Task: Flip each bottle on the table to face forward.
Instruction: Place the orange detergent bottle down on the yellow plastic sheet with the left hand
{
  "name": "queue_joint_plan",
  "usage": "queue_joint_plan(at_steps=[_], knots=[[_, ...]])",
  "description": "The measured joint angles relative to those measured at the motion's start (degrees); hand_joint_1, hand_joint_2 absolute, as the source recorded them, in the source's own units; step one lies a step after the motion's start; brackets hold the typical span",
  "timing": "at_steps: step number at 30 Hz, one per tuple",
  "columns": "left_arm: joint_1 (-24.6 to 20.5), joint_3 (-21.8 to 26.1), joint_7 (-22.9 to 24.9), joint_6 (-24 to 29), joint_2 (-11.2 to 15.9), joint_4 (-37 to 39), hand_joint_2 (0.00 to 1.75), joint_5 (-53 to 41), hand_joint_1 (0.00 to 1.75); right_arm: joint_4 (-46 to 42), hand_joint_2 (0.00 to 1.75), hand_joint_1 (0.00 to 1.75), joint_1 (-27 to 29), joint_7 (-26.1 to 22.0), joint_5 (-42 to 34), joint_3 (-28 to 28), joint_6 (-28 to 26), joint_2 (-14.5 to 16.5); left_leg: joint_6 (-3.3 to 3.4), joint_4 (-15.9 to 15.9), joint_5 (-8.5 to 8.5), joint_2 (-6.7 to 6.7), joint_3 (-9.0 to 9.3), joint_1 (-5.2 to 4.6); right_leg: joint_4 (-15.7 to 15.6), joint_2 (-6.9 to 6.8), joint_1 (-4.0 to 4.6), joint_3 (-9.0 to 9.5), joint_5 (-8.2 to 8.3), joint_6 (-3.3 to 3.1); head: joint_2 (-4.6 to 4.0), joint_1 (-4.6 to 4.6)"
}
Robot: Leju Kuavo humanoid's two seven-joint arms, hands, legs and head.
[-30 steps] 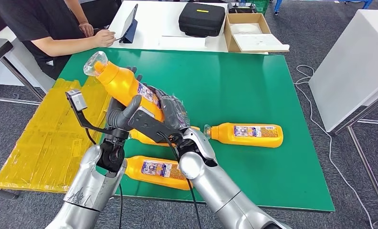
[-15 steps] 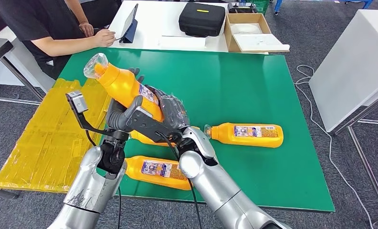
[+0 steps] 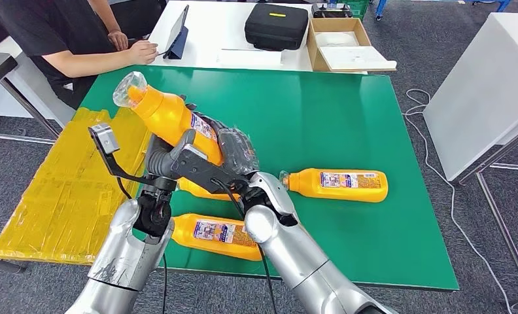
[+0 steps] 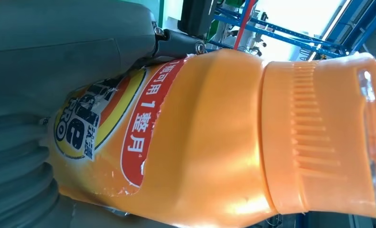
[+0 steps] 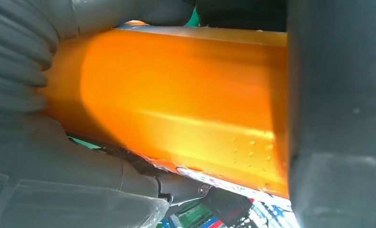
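An orange bottle is held in the air above the near left part of the green surface, tilted with its clear-wrapped cap end pointing up and away toward the far left corner. Both hands are on it: the left hand cups the body from below with its thumb pressed against the flank, and the right hand, wrapped in a crinkly clear film, closes its fingers around the base end. In the left wrist view the bottle shows a smooth, glossy plastic skin, a ribbed collar below the cap and a red and yellow label whose edge looks torn and lifting; the right wrist view shows the plain orange flank with a soft shine and a long moulded ridge. The body looks flattened rather than round, with broad faces and a tapering shoulder, so it should sit steadily on a face once laid down. I judge it rigid, fairly light and rather slippery, so the best hold is across the wide middle, on the label where there is more friction, not on the narrow neck or the loose cap wrap. Three more bottles lie on their sides on the surface: one near the front edge with its label up, one partly hidden beneath the arms, and one to the right with its label up. A person sits at the far left corner beside a white table.
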Motion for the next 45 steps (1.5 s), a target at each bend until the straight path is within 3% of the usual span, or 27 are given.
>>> queue_joint_plan(at_steps=[10,11,12,14,15,16,20,24,29,36,42,45], knots=[[-0.8,2.8,0.3,0.0,-0.3,1.6,1.75,-1.2,1.75,9.1,1.75,1.75,-6.7,3.1,-9.6,7.5,0.7,0.2,-0.01,0.0,0.01,0.09,0.00,0.00,0.0,0.10,0.00,-0.06,0.01,0.00,0.00,0.01],[-0.7,3.0,0.3,0.0,-0.3,1.6,1.75,-1.2,1.75,9.6,1.75,1.63,-7.1,3.1,-10.5,8.5,0.7,0.0,-0.01,0.0,0.01,0.09,0.00,0.00,0.0,0.10,0.00,-0.06,0.00,0.00,0.00,0.01],[-0.6,3.1,0.3,0.0,-0.3,1.6,1.75,-1.2,1.75,10.1,1.75,1.19,-7.4,3.1,-11.3,9.4,0.7,-0.1,-0.01,0.0,0.01,0.09,0.00,0.00,0.0,0.10,0.00,-0.06,0.00,0.00,0.00,0.01],[-0.4,3.5,0.3,-0.1,-0.3,1.6,1.75,-1.1,1.75,10.9,0.87,0.32,-8.0,3.1,-12.2,10.7,0.6,-0.2,-0.01,0.0,0.01,0.10,-0.01,-0.01,0.0,0.11,0.00,-0.07,0.00,0.00,0.00,0.01],[-0.4,3.6,0.3,-0.1,-0.3,1.7,1.75,-1.1,1.75,11.2,0.44,0.00,-8.2,3.0,-12.5,11.1,0.5,-0.3,-0.01,0.0,0.01,0.11,-0.01,-0.01,0.0,0.11,0.00,-0.07,0.00,0.00,0.00,0.00],[-0.4,3.7,0.3,-0.2,-0.3,1.7,1.75,-1.1,1.75,11.6,0.00,0.00,-8.3,2.9,-12.7,11.5,0.2,-0.4,-0.01,0.0,0.01,0.11,-0.01,-0.01,0.0,0.11,0.00,-0.07,0.01,0.00,0.00,-0.01],[-0.4,3.9,0.0,-1.0,-0.3,2.1,1.75,-0.3,1.75,13.0,0.00,0.00,-8.6,0.6,-12.0,11.8,-2.4,-0.8,-0.01,0.0,0.01,0.11,-0.01,-0.02,0.0,0.11,0.00,-0.07,0.01,0.00,0.00,0.01],[0.2,4.1,-1.2,-3.3,-0.3,2.1,1.75,0.1,1.75,11.0,0.00,0.00,-6.7,-2.3,-6.7,8.9,-2.8,-2.0,-0.01,0.0,0.00,0.08,-0.02,-0.02,0.0,0.10,-0.01,-0.07,0.01,0.01,0.00,0.01],[0.4,4.1,-3.6,-5.9,0.2,2.5,1.75,0.4,1.75,1.5,0.00,0.00,-0.1,-4.5,-1.6,2.6,-1.3,-5.1,0.00,0.0,0.00,-0.08,-0.12,-0.02,0.0,-0.01,-0.01,-0.08,0.01,0.01,0.00,0.02],[0.1,4.8,-4.9,-6.5,1.1,2.6,1.75,0.1,1.75,-15.8,0.00,0.00,7.5,-4.9,-1.2,-5.6,0.2,-11.1,0.00,0.0,0.00,-0.16,-0.16,-0.03,0.0,-0.07,-0.04,-0.08,0.03,0.05,0.00,0.02],[-0.2,5.8,-8.0,-1.7,2.0,2.5,1.75,-7.3,1.75,-25.0,0.00,0.00,12.7,-6.4,-3.0,-9.5,-0.5,-16.1,0.00,0.0,0.00,-0.17,-0.17,-0.03,0.0,-0.06,-0.04,-0.07,0.05,0.07,0.00,0.02],[-0.5,6.3,-10.8,7.7,2.5,1.3,1.75,-17.7,1.75,-29.1,0.00,0.00,15.8,-6.5,-3.2,-10.9,-0.8,-18.2,0.00,0.0,0.00,-0.15,-0.17,-0.02,0.0,-0.06,-0.04,-0.08,0.05,0.07,0.00,0.01]])
